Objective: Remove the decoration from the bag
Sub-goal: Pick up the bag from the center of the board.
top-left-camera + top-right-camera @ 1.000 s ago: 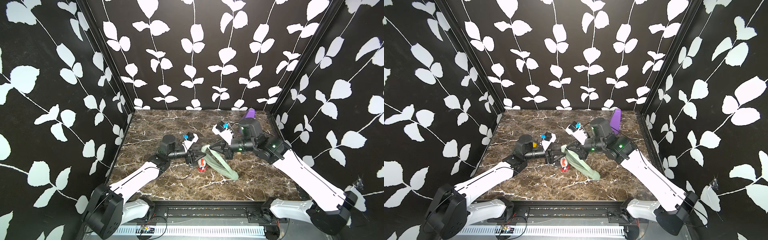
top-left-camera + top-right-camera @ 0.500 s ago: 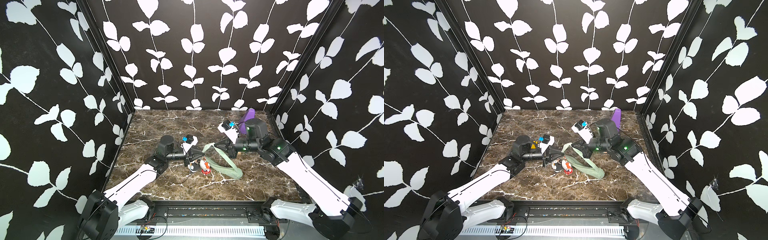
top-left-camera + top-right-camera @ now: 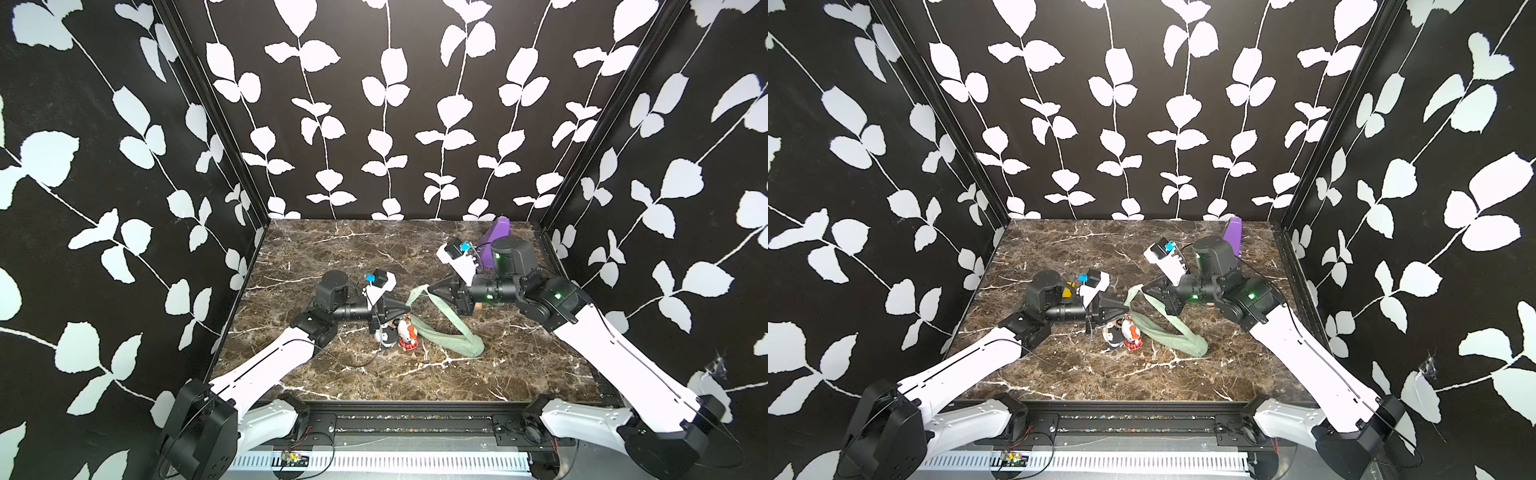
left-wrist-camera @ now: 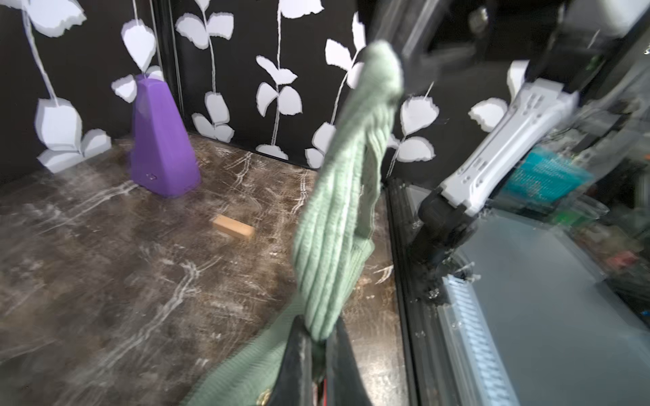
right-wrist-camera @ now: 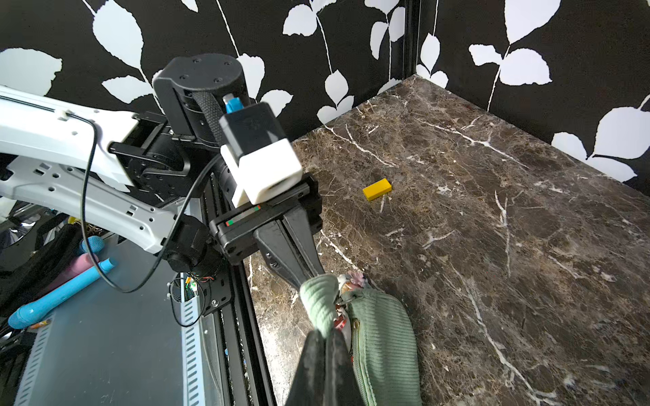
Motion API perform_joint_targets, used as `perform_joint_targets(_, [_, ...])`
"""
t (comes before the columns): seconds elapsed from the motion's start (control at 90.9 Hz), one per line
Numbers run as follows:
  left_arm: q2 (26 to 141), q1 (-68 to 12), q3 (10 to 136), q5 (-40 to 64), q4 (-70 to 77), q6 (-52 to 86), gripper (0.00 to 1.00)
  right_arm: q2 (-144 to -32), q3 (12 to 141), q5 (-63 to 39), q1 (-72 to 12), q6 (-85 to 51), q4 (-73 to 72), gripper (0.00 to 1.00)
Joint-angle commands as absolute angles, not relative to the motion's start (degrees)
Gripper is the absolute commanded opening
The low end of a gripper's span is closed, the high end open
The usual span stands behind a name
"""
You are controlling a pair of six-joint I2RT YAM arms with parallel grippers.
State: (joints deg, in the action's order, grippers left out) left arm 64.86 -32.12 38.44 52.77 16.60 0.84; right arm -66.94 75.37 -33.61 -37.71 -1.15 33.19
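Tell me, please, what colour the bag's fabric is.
Sage green with a ribbed texture; the bag shows best in the right wrist view.

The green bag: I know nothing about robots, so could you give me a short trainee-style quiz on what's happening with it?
1. True or false: the left gripper and the right gripper both pinch the strap of the bag.
2. Where does the purple wedge stand? A) at the table's back corner on the robot's right B) inside the bag C) in the right gripper
3. Fill in: the decoration lies closest to the ___ gripper.
Key: 1 true; 2 A; 3 left.
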Motion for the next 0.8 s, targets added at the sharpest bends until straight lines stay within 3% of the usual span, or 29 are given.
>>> perform_joint_targets(0.0, [64.6,-32.2,38.7,52.5,15.6,0.6,0.00,-65.7,75.6,-32.5,-37.2,-1.6,27.8,0.00])
perform_joint_targets(0.154, [64.3,-32.2,38.7,51.0,18.6,5.3,0.00,-65.2,72.5,-23.9,-37.1,-3.0,25.1,0.00])
perform_joint_targets(0.264, [66.6,-32.2,39.5,51.2,25.4,16.2,0.00,-65.1,69.2,-10.9,-37.0,-7.3,20.2,0.00])
perform_joint_targets(0.418, [71.8,-32.2,42.6,51.5,33.1,33.5,0.00,-68.7,67.8,-4.5,-36.9,-11.6,16.7,0.00])
perform_joint_targets(0.55, [75.0,-32.2,46.2,53.8,32.2,40.1,0.00,-73.1,68.2,-1.3,-36.5,-13.8,16.5,0.00])
perform_joint_targets(0.605, [74.2,-32.2,46.2,51.9,30.3,39.9,0.00,-74.3,68.1,-1.3,-36.2,-14.6,16.3,0.11])
perform_joint_targets(0.627, [73.7,-32.2,46.6,50.9,27.5,38.6,0.00,-74.6,68.0,-1.7,-35.9,-15.2,16.3,0.23])
perform_joint_targets(0.682, [72.3,-32.2,48.6,48.4,17.8,33.9,0.00,-74.6,66.6,-5.4,-34.6,-16.9,14.5,0.42])
perform_joint_targets(0.792, [70.0,-32.3,50.6,46.7,10.5,29.5,0.00,-72.3,60.1,-17.1,-31.0,-18.6,3.5,0.49])
